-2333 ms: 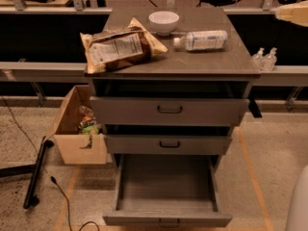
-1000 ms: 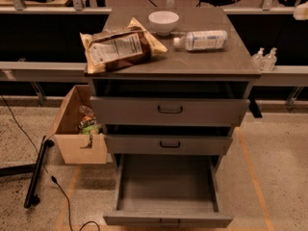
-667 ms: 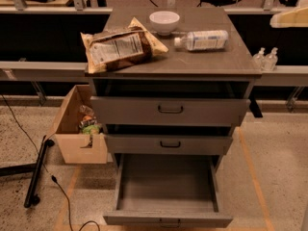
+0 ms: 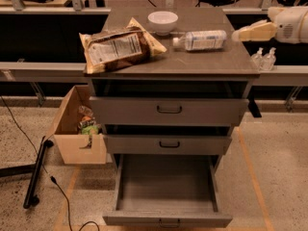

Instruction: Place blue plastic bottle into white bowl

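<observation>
You had the grey cabinet [image 4: 207,61] at centre, on a speckled floor [image 4: 279,167] with orange lines; its lowest drawer [image 4: 166,186] stood pulled out. The white bowl [image 4: 162,21] sat upright at the back of the cabinet top, near the middle. The blue plastic bottle [image 4: 201,40] lay on its side on the right half of the top, cap toward the bowl, near it but apart. A brown snack bag [image 4: 118,49] lay on the left front of the top. The gripper [image 4: 250,32] hung just off the cabinet's right edge, near the bottle's base and not touching it; its arm ran out of view, and wide or narrow, I couldn't tell. Two small pump bottles [image 4: 263,59] stood right of the cabinet. A cardboard box [image 4: 72,129] sat on the floor to its left, contents hard to make out.
</observation>
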Available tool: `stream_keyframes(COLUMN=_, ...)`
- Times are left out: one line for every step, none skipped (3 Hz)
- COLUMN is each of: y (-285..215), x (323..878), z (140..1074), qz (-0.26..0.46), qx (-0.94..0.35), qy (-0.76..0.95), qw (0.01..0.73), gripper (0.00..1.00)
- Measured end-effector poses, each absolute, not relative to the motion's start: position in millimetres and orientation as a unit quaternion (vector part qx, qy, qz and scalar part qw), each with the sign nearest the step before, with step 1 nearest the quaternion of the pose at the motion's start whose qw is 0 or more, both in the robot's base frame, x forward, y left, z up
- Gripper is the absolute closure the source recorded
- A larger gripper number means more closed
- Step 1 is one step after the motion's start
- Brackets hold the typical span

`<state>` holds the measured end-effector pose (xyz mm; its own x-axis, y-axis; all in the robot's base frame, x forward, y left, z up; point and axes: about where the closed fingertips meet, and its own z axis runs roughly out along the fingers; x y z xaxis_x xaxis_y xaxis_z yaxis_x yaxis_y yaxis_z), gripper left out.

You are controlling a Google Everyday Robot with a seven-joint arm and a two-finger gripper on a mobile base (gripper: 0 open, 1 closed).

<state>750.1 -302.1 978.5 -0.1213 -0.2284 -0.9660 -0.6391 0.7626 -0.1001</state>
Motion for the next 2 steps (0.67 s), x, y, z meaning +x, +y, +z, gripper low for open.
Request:
stream_keyframes(y=-276.2, x=767.3, z=935.2, qz=0.121, qx=-0.358, qy=0.719, qw=0.584, gripper=0.0)
stream_keyframes(y=-277.8, x=772.6, z=926.9, qz=0.069, qx=-0.411, qy=0.707, qw=0.572, gripper=0.0)
